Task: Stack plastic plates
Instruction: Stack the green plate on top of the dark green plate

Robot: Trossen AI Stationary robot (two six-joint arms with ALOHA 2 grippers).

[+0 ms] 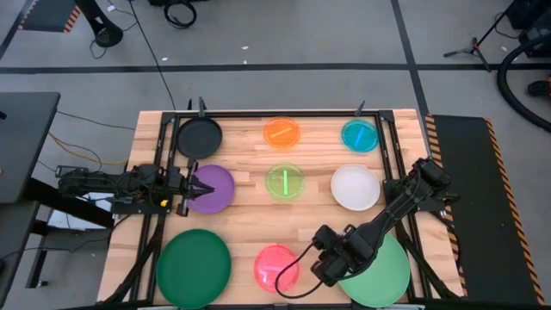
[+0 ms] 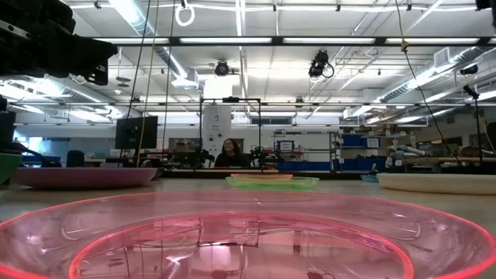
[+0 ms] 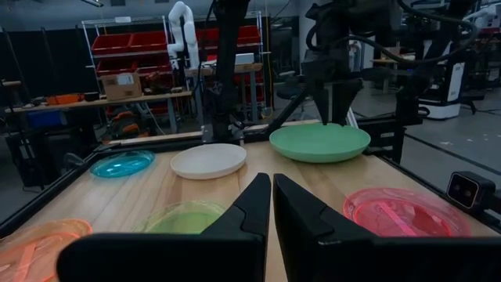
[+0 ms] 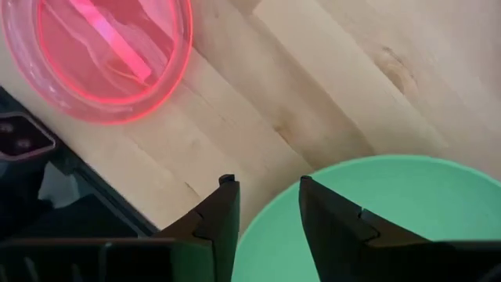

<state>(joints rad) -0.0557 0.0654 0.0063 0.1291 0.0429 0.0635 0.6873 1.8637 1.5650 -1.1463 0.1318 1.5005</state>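
Note:
Nine plates lie flat and apart on the wooden table: black [image 1: 199, 136], orange [image 1: 282, 132], cyan [image 1: 360, 135], purple [image 1: 213, 188], lime [image 1: 284, 182], white [image 1: 355, 187], a green one [image 1: 194, 267], pink [image 1: 275, 267] and a second green one [image 1: 387, 274]. My right gripper [image 4: 266, 200] is open at the near right. It straddles the second green plate's rim [image 4: 270, 215], one finger above the plate's inside and one outside it. My left gripper [image 3: 272, 196] is shut and sits above the purple plate's left edge [image 1: 195, 188].
A black frame [image 1: 164, 116] runs around the table top. Bare wood [image 1: 245, 228] shows between the plate rows. A small camera block [image 3: 466, 188] sits at the near edge by the pink plate [image 3: 395, 210]. A person [image 2: 230, 153] sits far behind the table.

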